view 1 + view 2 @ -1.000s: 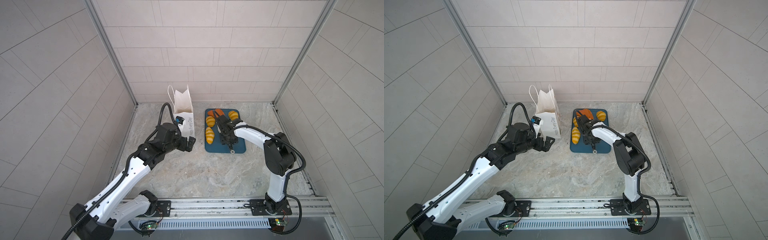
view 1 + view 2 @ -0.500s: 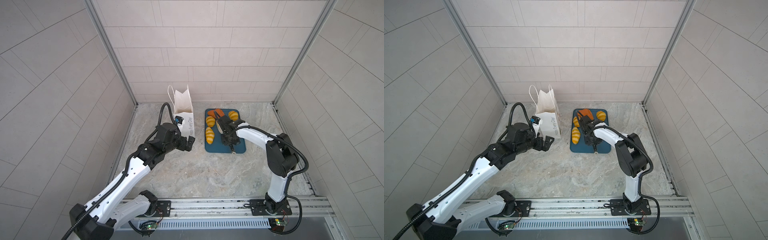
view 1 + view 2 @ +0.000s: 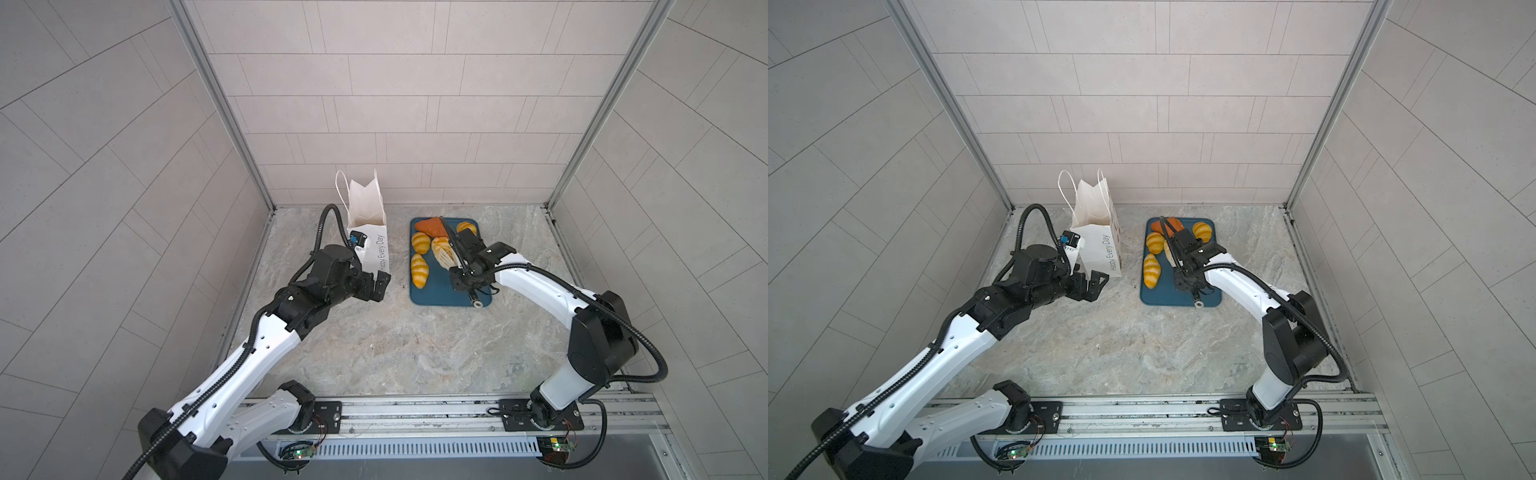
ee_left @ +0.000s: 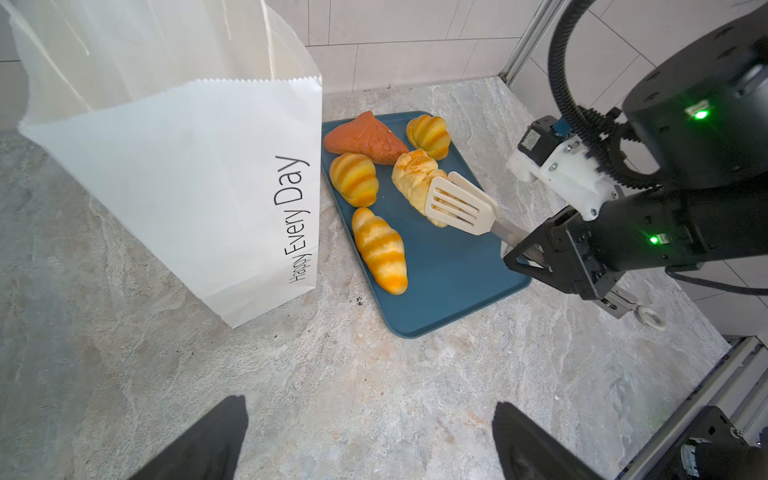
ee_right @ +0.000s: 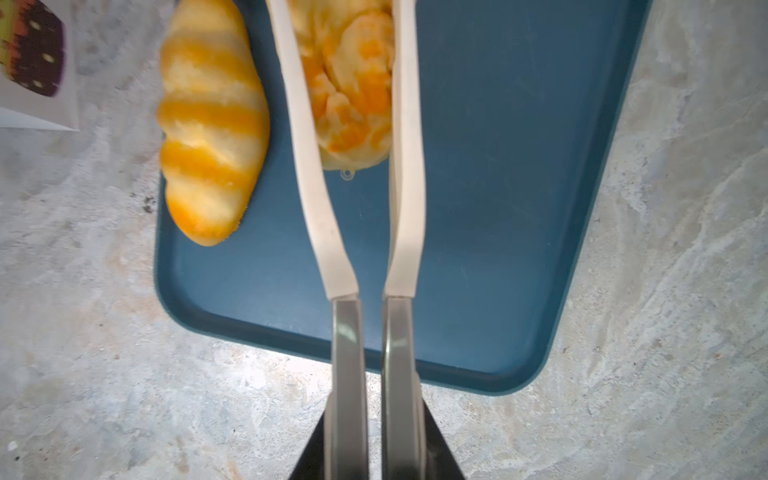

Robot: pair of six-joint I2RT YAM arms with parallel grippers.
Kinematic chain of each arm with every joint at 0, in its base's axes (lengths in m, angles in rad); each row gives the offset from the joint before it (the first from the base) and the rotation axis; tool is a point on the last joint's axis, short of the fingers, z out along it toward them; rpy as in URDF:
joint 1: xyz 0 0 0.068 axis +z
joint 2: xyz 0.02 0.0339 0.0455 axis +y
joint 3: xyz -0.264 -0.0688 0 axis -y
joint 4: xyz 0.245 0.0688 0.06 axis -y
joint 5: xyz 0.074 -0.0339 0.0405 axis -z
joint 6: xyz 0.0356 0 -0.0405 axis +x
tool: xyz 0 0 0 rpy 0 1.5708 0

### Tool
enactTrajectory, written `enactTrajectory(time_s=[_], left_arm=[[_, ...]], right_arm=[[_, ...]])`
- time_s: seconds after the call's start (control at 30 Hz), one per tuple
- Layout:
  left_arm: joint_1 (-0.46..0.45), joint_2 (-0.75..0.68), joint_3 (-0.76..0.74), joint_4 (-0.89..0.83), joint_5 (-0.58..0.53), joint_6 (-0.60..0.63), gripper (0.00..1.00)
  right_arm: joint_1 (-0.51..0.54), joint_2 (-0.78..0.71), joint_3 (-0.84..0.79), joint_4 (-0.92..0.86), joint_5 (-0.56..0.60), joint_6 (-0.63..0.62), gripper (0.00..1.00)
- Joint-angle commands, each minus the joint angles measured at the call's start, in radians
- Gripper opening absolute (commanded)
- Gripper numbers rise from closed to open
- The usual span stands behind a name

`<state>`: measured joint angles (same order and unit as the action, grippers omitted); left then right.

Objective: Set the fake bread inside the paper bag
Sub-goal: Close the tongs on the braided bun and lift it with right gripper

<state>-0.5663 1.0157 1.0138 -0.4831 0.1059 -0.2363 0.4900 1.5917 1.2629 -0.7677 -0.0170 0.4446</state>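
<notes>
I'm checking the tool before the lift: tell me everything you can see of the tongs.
The tongs have two cream, plastic-looking heads, the visible one slotted, on grey steel-looking arms ending in a metal ring. The right end effector clamps the arms. They reach over the teal tray, heads flanking the pale twisted roll and apparently pressing its sides.
</notes>
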Motion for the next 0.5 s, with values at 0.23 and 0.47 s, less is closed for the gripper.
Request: enactTrajectory(time_s=[0.23, 0.47], left_arm=[[-0.004, -0.001, 0.076, -0.022, -0.071, -0.021, 1.0], [0.012, -0.034, 0.095, -0.047, -0.14, -0.026, 1.0]], right_arm=[[0.034, -0.156, -0.028, 0.066, -0.065, -0.025, 0.27], [0.068, -0.211, -0.033, 0.09, -0.076, -0.02, 0.27]])
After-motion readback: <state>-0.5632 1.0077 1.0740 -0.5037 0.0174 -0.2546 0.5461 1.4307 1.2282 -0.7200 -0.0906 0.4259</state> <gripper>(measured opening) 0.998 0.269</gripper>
